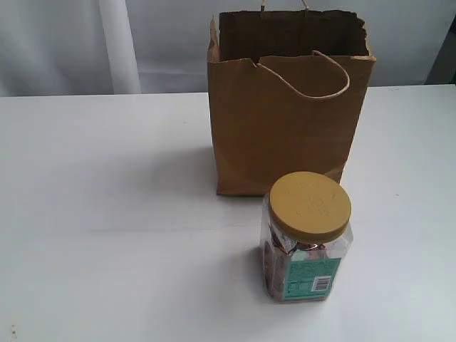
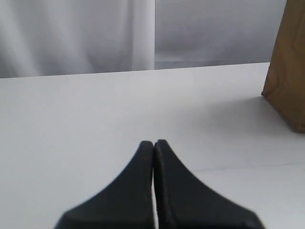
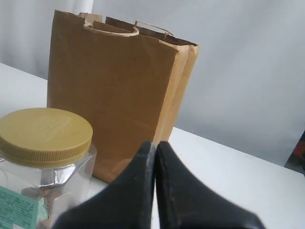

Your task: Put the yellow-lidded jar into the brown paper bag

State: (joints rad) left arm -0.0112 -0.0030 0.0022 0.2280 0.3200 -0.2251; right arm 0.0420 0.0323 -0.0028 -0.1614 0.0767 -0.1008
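The yellow-lidded jar [image 1: 306, 239] stands upright on the white table, just in front of the brown paper bag [image 1: 285, 121]. Its teal label faces the near edge. The bag stands open-topped with a cord handle drooping over its front. Neither gripper shows in the exterior view. In the right wrist view my right gripper [image 3: 155, 145] is shut on nothing, beside the jar [image 3: 43, 157] and in front of the bag [image 3: 114, 90]. In the left wrist view my left gripper [image 2: 153, 144] is shut and empty above bare table, with only the bag's corner [image 2: 288, 81] at the frame edge.
The white table [image 1: 107, 214] stretches wide to the left of the bag and jar. A pale curtain [image 1: 107, 43] hangs behind the table's far edge. A dark object [image 3: 299, 150] shows at the edge of the right wrist view.
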